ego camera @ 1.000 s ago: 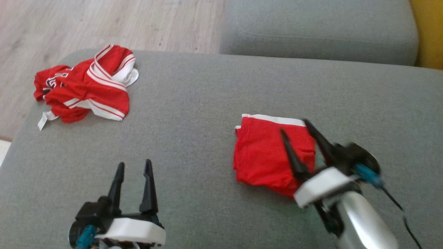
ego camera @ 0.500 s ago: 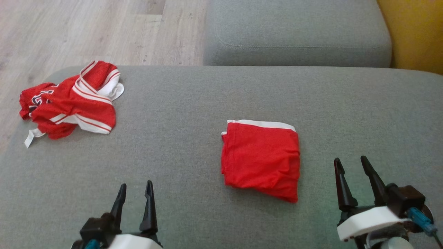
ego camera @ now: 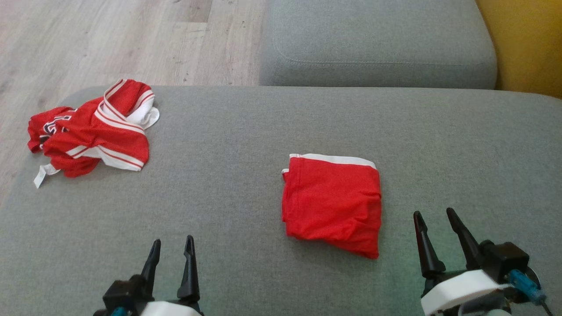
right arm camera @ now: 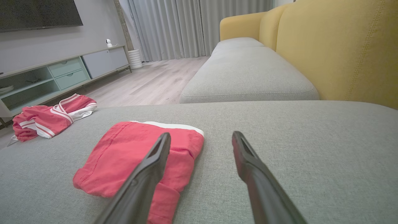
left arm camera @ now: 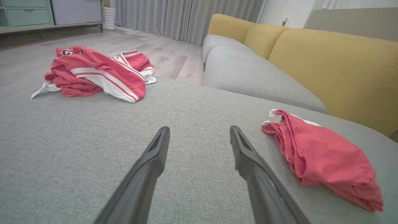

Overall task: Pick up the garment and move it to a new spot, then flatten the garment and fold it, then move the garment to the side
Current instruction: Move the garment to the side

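Right gripper (ego camera: pixel 433 212) spread and empty, I've pulled it back off the folded garment (ego camera: pixel 332 204) to lower right | left gripper (ego camera: pixel 173 239) spread too, idle lower left | folded garment lies alone mid sofa cushion (ego camera: pixel 246 131), nothing touching it | fold looks done; moving it aside seems next | crumpled clothes (ego camera: pixel 90 131) sit far left

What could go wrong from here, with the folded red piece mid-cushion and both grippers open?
1. The folded garment has loose stacked layers at its near edge. A pinch by the right gripper might catch only the top layer and undo the fold during the move aside.
2. The crumpled garment lies at the edge of the cushion, by the floor. Sweeping that way could knock it off.
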You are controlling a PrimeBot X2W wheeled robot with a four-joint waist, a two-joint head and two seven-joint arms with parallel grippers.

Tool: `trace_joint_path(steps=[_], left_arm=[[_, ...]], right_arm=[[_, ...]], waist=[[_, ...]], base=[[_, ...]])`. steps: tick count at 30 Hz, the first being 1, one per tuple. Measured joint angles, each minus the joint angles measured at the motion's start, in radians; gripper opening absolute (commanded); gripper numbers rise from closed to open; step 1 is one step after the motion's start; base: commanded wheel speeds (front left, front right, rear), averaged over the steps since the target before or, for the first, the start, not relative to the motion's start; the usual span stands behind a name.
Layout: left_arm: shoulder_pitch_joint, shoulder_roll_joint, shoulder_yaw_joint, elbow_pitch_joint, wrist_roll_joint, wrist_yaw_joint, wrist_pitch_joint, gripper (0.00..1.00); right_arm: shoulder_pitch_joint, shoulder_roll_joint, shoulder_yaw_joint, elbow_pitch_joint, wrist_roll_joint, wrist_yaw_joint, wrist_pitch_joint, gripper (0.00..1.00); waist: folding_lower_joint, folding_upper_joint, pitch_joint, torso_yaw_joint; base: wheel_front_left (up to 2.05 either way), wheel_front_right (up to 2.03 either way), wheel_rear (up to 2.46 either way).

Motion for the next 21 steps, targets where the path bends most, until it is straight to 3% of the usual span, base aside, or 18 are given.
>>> trace_joint_path(steps=[15, 21], left_arm=[[0.000, 0.000, -0.009, -0.002, 0.000, 0.001, 0.000, 1.00], [-0.001, 0.003, -0.007, -0.020, 0.002, 0.003, 0.000, 1.00]], right_arm=[[-0.001, 0.000, -0.014, 0.022, 0.000, 0.000, 0.029, 1.00], [-0.043, 0.001, -0.041, 0.022, 0.072, 0.000, 0.154, 1.00]], waist=[[0.0001, 0.0000, 0.010, 0.028], [0.0000, 0.0000, 0.025, 0.045]], base=[[0.00, 0.00, 0.00], [0.00, 0.00, 0.00]])
